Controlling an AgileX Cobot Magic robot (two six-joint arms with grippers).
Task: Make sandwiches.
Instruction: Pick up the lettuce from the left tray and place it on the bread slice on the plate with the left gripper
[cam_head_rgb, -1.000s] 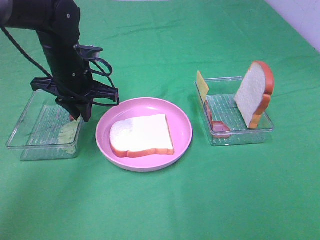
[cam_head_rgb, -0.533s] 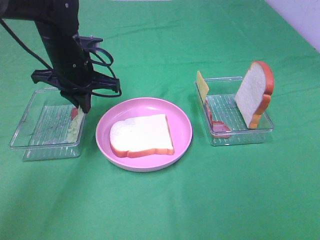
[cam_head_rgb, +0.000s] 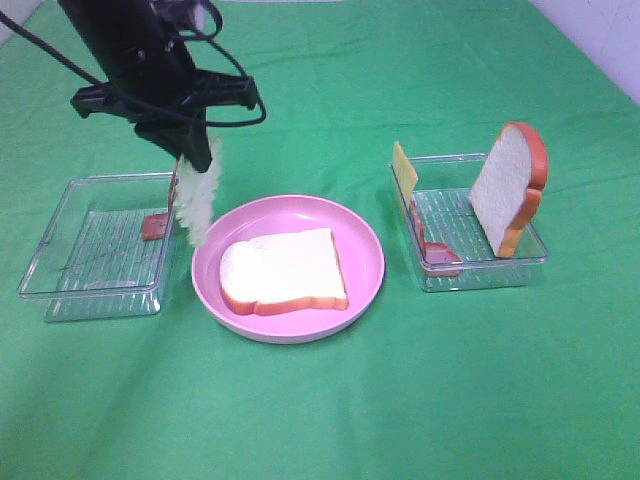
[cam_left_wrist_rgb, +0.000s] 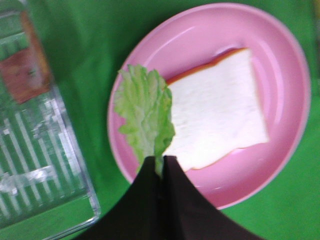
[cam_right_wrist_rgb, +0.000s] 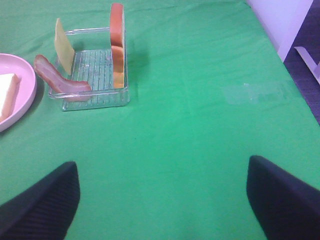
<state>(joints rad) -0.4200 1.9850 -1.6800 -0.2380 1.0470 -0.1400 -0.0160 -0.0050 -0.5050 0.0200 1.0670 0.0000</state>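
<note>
Pale green, ruffled lettuce leaf (cam_head_rgb: 197, 195) pinched at its top by left hand (cam_head_rgb: 190, 150), hung over left rim of pink plate (cam_head_rgb: 370, 235), beside left tray (cam_head_rgb: 40, 262). White bread slice (cam_head_rgb: 285, 272) with orange-brown crust laid flat on plate. Upright second slice (cam_head_rgb: 510, 190) stood in right tray (cam_head_rgb: 480, 272). Leaf veins shown only in left wrist view. Right hand (cam_right_wrist_rgb: 161, 165), spread wide above green surface (cam_right_wrist_rgb: 200, 100), not seen in any view.
</note>
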